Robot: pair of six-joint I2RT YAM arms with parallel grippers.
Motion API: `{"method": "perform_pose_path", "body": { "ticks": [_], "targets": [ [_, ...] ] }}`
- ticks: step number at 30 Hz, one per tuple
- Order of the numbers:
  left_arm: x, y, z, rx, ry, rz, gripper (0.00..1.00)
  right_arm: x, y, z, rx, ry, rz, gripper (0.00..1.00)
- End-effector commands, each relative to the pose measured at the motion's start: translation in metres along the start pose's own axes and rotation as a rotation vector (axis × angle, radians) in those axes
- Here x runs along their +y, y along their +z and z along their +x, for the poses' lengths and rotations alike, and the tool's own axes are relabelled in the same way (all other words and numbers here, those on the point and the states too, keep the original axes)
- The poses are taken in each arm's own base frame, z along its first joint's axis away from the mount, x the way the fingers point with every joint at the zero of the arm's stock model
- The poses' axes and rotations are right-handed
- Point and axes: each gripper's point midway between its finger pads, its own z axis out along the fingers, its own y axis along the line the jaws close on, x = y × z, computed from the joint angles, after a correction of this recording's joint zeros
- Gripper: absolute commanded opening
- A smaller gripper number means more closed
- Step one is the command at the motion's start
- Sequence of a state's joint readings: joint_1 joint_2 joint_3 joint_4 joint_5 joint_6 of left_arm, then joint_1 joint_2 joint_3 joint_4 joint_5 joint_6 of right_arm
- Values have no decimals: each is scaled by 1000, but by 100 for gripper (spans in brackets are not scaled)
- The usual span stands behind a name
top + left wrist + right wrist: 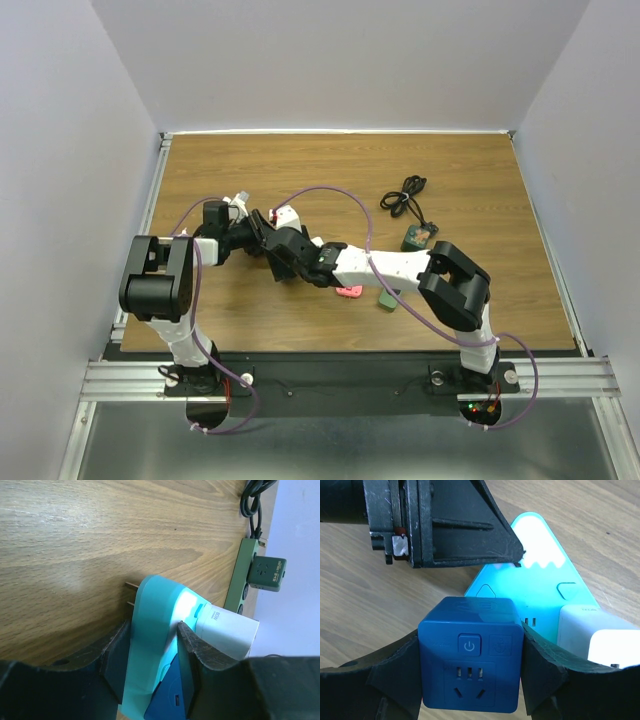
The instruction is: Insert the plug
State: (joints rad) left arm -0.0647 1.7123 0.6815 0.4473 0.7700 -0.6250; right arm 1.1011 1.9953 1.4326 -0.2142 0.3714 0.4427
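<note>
My left gripper (152,645) is shut on a teal triangular adapter (155,630) held above the wood. The adapter's two metal prongs (131,594) stick out to the left, and a white charger (227,630) is plugged into its face. My right gripper (470,665) is shut on a blue cube socket (470,655), one finger on each side. The cube's back rests against the teal adapter (540,580), beside the white charger (595,635). The cube's own plug pins are hidden. From above, both grippers meet at mid-table (278,242).
A green power strip (240,580) lies to the right with a dark green cube (267,573) plugged in and a coiled black cable (404,195) behind it. A red piece (349,292) and a green piece (388,299) lie under the right forearm.
</note>
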Motion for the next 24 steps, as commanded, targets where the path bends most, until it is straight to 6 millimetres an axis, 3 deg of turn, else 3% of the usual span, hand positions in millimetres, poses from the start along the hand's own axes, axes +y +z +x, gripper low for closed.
{"method": "perform_pose_path", "body": {
  "ticks": [1, 16, 21, 24],
  "targets": [
    [-19, -12, -61, -220, 140, -6, 0, -28, -30, 99, 361, -90, 109, 68],
    [-19, -15, -62, -233, 162, -20, 0, -36, -24, 36, 219, -91, 125, 76],
    [-19, -13, -64, -232, 159, -20, 0, -25, -41, 4, 156, -68, 67, 79],
    [-19, -15, -67, -245, 161, -30, 0, -21, -59, -18, 107, -53, 33, 86]
  ]
}}
